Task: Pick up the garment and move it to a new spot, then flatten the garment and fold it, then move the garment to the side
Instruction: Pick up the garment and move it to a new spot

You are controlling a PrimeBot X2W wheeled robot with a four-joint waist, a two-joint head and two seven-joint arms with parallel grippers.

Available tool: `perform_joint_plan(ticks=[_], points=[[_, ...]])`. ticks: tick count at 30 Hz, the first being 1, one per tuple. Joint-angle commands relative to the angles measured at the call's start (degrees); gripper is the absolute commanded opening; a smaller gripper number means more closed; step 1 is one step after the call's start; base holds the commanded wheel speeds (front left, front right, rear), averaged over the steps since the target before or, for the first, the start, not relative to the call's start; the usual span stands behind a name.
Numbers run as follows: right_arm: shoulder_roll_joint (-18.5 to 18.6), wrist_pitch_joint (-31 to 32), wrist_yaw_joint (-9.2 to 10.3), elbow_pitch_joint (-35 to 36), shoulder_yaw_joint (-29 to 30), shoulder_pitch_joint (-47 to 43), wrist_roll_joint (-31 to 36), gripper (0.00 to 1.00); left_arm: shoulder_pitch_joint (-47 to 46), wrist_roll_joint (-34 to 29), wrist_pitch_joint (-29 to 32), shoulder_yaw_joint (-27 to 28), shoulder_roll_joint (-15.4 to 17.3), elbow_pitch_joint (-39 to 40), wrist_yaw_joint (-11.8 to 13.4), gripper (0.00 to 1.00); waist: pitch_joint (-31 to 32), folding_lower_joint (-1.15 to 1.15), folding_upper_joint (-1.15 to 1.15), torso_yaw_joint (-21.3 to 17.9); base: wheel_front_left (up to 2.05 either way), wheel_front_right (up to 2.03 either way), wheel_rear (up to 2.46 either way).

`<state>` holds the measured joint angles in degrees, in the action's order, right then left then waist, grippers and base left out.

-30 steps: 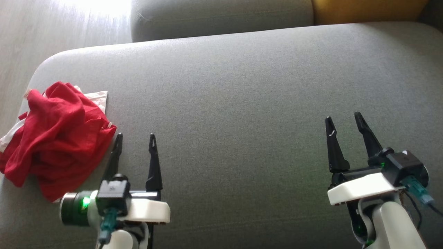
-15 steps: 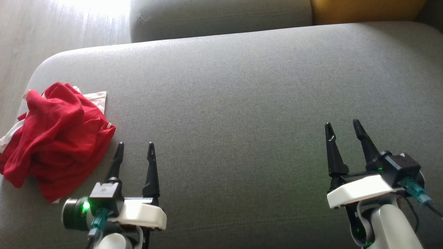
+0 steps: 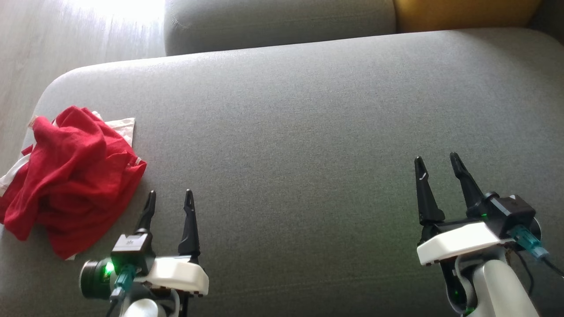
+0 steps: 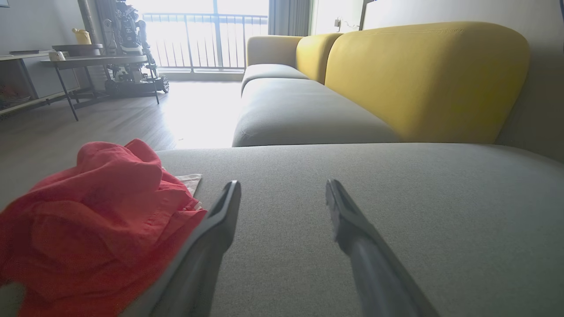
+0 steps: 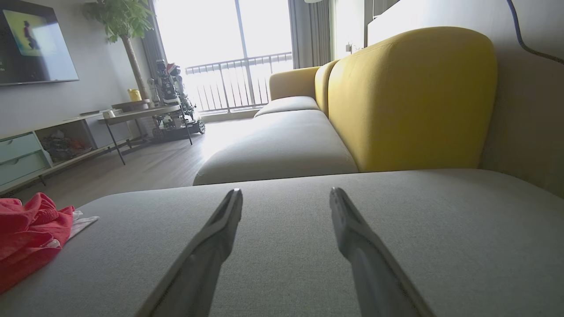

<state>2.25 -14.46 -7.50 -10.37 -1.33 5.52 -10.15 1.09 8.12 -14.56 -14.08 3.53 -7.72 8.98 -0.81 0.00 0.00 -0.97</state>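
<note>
Step 1 (the pick-up) isn't started yet. The garment [image 3: 72, 176] is a crumpled red heap w/ some white trim, lying untouched at the left end of the grey sofa seat [image 3: 308, 132], close to the cushion's edge. The left end effector [image 3: 170, 192] hovers just right of it, jaws wide apart and empty. In the left wrist view the heap sits right beside one finger, but I can't tell if cloth and finger touch. The right end effector [image 3: 435, 156] is well apart on the right over bare cushion, also spread wide w/ nothing in it. Next move, as I read it: swing the left arm over the heap, drop the fingers either side of a raised fold, close, lift, then carry it twd the middle of the seat where there's room to flatten. I need to bite cloth only, not upholstery, and a stray nudge could push the heap off the edge. Vs 1 s ago: the left end effector has drawn back twd the robot, tips lower in the head view. The right has dropped back only slightly, and the garment hasn't moved.
</note>
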Motion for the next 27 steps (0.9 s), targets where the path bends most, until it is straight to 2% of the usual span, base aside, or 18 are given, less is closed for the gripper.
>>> perform_joint_plan(ticks=[1, 7, 13, 18, 27], points=[[0.63, -0.54, 0.01, 2.14, -1.11, 3.3, 0.14, 1.0, -1.63, -0.64, -0.44, 2.25, -0.16, 1.54, -0.4, 1.0, -0.01, 0.0, 0.0, -0.05, 0.0, 0.0, 0.0], [0.63, -0.54, 0.01, 2.07, -1.13, 3.34, 0.13, 1.0, -1.75, -1.21, -0.44, 2.64, -0.43, 1.06, -1.14, 1.0, -0.03, 0.0, 0.0, -0.1, 0.0, 0.0, 0.0], [0.63, -0.54, 0.01, 2.64, -1.23, 2.82, -0.06, 1.0, -1.88, -1.78, -0.44, 2.76, -0.57, 0.67, -1.48, 1.0, 0.1, 0.0, 0.0, 2.02, 0.0, 0.0, 0.0], [0.63, -0.54, 0.01, 3.36, -1.84, 2.38, -0.48, 1.0, -1.91, -1.96, -0.44, 3.11, -0.61, 0.85, -1.4, 1.0, -0.17, 0.0, 0.0, 5.86, 0.0, 0.0, 0.0], [0.63, -0.54, 0.01, 3.45, -3.17, 1.39, -0.69, 1.0, -1.13, -2.29, -0.44, 4.62, -0.64, 1.66, -1.24, 1.0, 0.55, 0.0, 0.0, 15.02, 0.0, 0.0, 0.0]])
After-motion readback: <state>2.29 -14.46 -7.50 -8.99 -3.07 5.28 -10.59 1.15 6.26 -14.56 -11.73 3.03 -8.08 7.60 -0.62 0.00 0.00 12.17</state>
